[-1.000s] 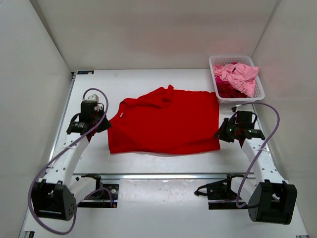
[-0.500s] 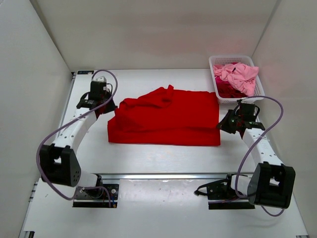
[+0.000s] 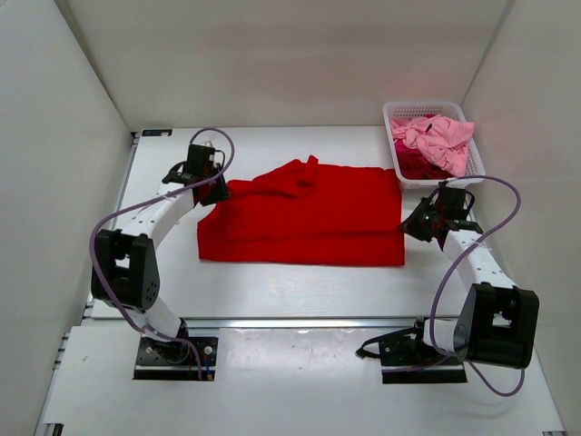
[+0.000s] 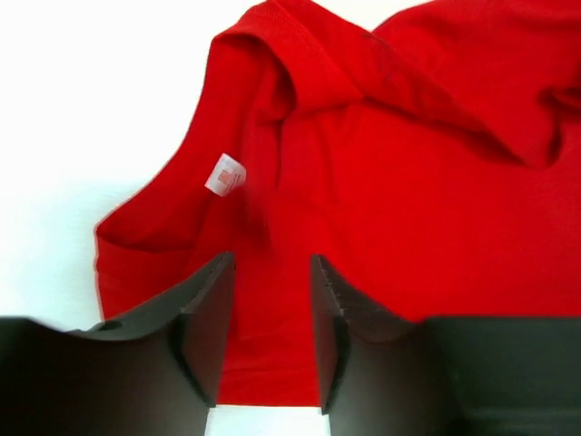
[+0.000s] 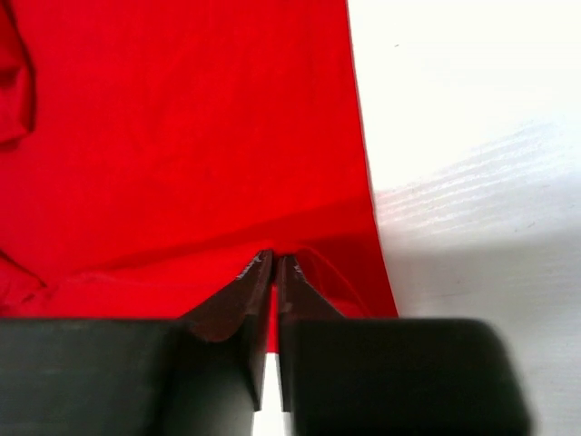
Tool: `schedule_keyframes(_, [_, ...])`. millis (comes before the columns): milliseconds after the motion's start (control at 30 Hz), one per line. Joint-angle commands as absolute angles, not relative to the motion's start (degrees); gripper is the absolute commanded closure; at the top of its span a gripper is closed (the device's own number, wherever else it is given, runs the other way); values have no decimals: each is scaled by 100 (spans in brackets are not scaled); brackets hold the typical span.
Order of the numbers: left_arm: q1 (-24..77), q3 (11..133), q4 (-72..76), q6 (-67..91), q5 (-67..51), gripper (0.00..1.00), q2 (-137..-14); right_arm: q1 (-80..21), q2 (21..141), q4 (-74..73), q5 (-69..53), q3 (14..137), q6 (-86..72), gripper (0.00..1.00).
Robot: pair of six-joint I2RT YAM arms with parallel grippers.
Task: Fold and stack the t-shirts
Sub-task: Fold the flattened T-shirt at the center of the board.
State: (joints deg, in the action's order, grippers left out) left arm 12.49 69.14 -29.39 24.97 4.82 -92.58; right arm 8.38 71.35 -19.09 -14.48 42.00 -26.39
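Note:
The bright red t-shirt (image 3: 309,213) lies in the middle of the table, its near part folded back over itself. My left gripper (image 3: 216,191) is at its left edge. In the left wrist view the left gripper (image 4: 270,263) stands open, with red cloth (image 4: 390,163) and a white label (image 4: 225,174) lying below the gap. My right gripper (image 3: 406,227) is at the shirt's right edge. In the right wrist view the right gripper (image 5: 274,259) is shut on a pinch of the red cloth (image 5: 182,136). A light pink t-shirt (image 3: 440,136) lies on darker magenta cloth (image 3: 418,165) in the basket.
The white lattice basket (image 3: 440,184) stands at the back right, just behind my right gripper. White walls close in the table on the left, back and right. A metal rail (image 3: 300,322) runs along the near edge in front of the arm bases.
Both arms have carried the shirt's near edge away from the bases, and the shirt now lies folded and narrower. The left gripper has opened; the right stays shut.

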Motion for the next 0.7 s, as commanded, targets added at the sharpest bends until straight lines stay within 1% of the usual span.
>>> schedule_keyframes(0, [1204, 6935, -2777, 2540, 404, 48, -9088, 870, 7093, -1503, -1266, 4210, -2769, 93])
schedule_keyframes(33, [1126, 6908, -2856, 2514, 361, 45, -8940, 835, 7058, -1546, -1248, 4262, -2760, 87])
schedule_keyframes(100, [1011, 6725, -2883, 2452, 396, 34, -8518, 844, 6944, -1599, -1222, 4289, -2681, 79])
schedule_keyframes(133, [932, 6567, -2874, 2409, 404, 32, -8186, 835, 6839, -1626, -1239, 4306, -2672, 74])
schedule_keyframes(167, [810, 6391, -2944, 2408, 378, 30, -7852, 800, 6681, -1696, -1274, 4272, -2654, 73])
schedule_keyframes(267, [511, 5917, -3154, 2417, 141, 32, -7192, 651, 6269, -1880, -1239, 4228, -2550, 70])
schedule_keyframes(300, [466, 5758, -3147, 2426, 28, 34, -6972, 572, 6101, -1968, -1265, 4158, -2453, 71])
schedule_keyframes(333, [396, 5418, -3173, 2452, -122, 41, -6857, 476, 5934, -2047, -1222, 4079, -2383, 82])
schedule_keyframes(367, [343, 5127, -3173, 2530, -193, 46, -6655, 414, 5715, -2152, -1274, 4000, -2373, 97])
schedule_keyframes(400, [282, 4785, -3103, 2644, -411, 53, -6462, 352, 5487, -2197, -1353, 3790, -2373, 100])
schedule_keyframes(433, [281, 4607, -3050, 2689, -552, 61, -6390, 291, 5249, -2232, -1449, 3649, -2356, 100])
schedule_keyframes(467, [299, 4266, -3024, 2820, -589, 66, -6190, 247, 5160, -2241, -1581, 3552, -2416, 100])
schedule_keyframes(500, [351, 3932, -2893, 2995, -537, 66, -6013, 142, 4950, -2259, -1582, 3394, -2478, 100])
schedule_keyframes(567, [395, 3606, -2804, 3180, -510, 63, -5828, -78, 4782, -2189, -1504, 3148, -2531, 100])
schedule_keyframes(633, [317, 3332, -2690, 3357, -492, 52, -5705, -228, 4816, -2075, -1512, 3015, -2628, 96])
schedule_keyframes(667, [290, 3166, -2611, 3444, -449, 46, -5704, -246, 4895, -2039, -1616, 3006, -2680, 91])
